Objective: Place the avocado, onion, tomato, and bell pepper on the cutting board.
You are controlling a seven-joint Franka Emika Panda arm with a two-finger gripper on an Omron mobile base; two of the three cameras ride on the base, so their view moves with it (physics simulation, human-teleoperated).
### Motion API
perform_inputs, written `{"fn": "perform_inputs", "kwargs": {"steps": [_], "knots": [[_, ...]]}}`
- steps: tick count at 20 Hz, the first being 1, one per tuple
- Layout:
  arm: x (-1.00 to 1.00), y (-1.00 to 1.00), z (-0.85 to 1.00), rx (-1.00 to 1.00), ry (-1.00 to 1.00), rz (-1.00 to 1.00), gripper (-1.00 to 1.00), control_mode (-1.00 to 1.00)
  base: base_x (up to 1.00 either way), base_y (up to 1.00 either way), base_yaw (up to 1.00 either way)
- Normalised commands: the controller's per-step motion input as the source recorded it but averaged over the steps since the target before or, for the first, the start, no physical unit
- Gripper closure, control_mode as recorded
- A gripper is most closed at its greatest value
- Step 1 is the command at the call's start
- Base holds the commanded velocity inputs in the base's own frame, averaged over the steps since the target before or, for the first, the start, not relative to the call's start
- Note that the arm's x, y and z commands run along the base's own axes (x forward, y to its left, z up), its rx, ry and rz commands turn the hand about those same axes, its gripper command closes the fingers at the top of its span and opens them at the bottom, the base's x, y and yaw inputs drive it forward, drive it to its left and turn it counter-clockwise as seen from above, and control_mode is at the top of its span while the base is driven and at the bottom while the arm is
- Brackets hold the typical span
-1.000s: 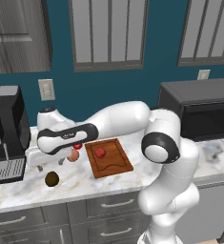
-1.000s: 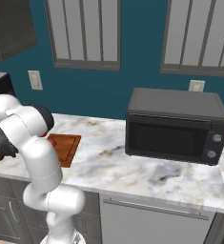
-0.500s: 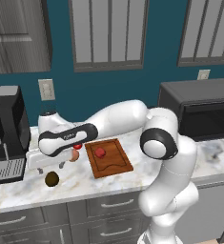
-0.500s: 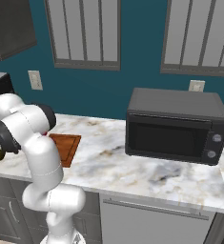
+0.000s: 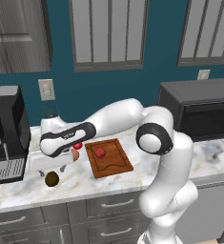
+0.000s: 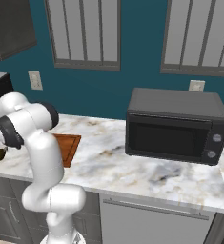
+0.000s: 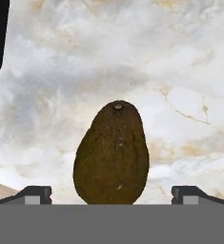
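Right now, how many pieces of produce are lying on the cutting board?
1. A small red piece lies near the middle of the cutting board. The avocado rests on the counter, off the board. The board's left edge is in plain view, so nothing is hidden there.

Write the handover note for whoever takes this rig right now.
Claw: open, low over the counter, one finger on each side of the avocado, nothing held.
Avocado: on the marble left of the board, off it.
Done: one red item sits on the board; it is too small to tell pepper from tomato.
Onion and another red item lie by the arm, left of the board, partly hidden.
Left: grip the avocado, move it over, then those two.
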Motion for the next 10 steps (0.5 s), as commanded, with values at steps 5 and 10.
{"fn": "perform_inputs", "kwargs": {"steps": [5, 10], "knots": [[0.00, 0.00, -0.20, -0.02, 0.04, -0.03, -1.00, -1.00, 0.00, 0.00, 0.00], [0.00, 0.00, -0.20, -0.02, 0.04, -0.03, -1.00, -1.00, 0.00, 0.00, 0.00]]}}
